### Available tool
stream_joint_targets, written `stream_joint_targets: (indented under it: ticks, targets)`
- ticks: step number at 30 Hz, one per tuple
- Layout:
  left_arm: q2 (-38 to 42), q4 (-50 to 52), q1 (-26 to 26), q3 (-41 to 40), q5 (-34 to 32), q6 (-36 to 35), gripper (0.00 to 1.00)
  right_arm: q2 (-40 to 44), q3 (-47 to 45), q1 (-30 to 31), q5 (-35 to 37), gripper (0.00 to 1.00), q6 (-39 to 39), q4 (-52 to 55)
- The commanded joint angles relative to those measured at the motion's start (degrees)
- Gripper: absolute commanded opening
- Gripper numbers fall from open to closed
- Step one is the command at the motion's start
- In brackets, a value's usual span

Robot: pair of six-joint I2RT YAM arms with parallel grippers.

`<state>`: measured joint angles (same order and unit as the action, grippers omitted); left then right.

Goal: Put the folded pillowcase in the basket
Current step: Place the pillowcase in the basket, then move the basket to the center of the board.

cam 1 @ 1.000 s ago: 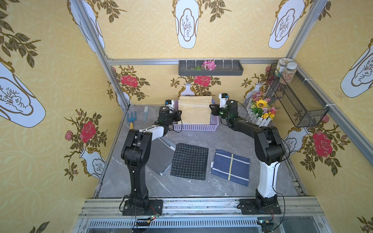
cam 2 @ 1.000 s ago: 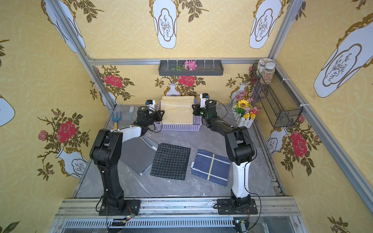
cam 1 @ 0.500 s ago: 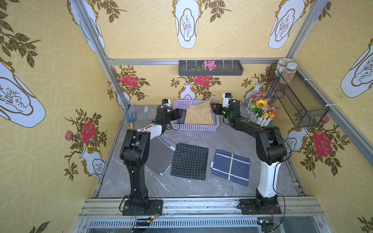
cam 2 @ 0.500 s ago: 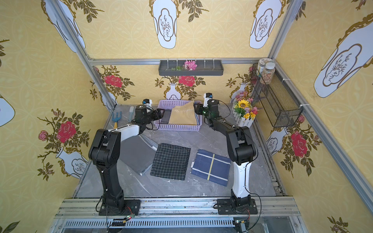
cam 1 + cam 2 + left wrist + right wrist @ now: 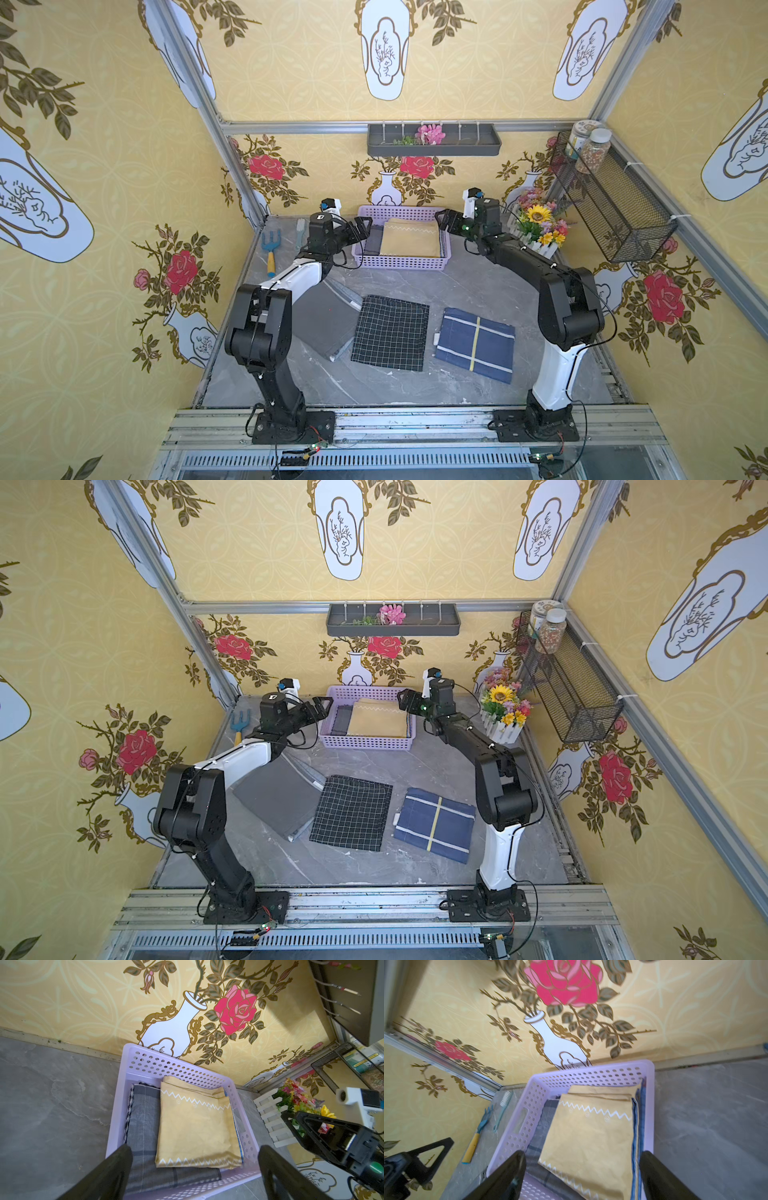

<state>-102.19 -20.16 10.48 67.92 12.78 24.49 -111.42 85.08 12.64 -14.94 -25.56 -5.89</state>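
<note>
I am seeing the left claw (image 5: pixel 360 231) with its jaws spread wide and gripping nothing, hovering just off the basket's (image 5: pixel 399 262) end. The right claw (image 5: pixel 444 219) is gaping wide too, empty, and hovering at the opposite end. Between the two claws the pillowcase (image 5: pixel 410 239), yellow with a white zigzag, is lying flat inside the basket, touching neither claw. In the left wrist view it is resting on a grey cloth (image 5: pixel 143 1118), which is showing on the left claw's side. A blue cloth (image 5: pixel 636 1126) is peeking out on the right claw's side. Outward of the right claw, flowers (image 5: pixel 536 224) are standing. Outward of the left claw, a rake (image 5: pixel 271 249) is lying on the bench (image 5: pixel 478 282). Back toward the arm bases, a checked cloth (image 5: pixel 390 332) and a navy cloth (image 5: pixel 476 345) are lying flat.
</note>
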Motion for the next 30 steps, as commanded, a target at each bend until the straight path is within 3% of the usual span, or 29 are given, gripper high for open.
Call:
stream_joint_targets:
  ticks: [1, 13, 30]
  targets:
    - [0.02, 2.62, -1.34, -0.87, 3.73, 1.4, 1.0, -1.67, 2.62, -0.08, 0.49, 0.89, 2.32, 11.88]
    - [-7.83, 1.71, -7.47, 1.09, 12.9, 5.62, 1.0, -8.43, 8.63, -0.87, -2.3, 0.89, 4.22, 22.67]
    - [-17.42, 2.65, -7.2, 7.84, 20.12, 7.13, 1.0, -12.43, 10.75, -1.22, -10.23, 0.89, 2.12, 24.17]
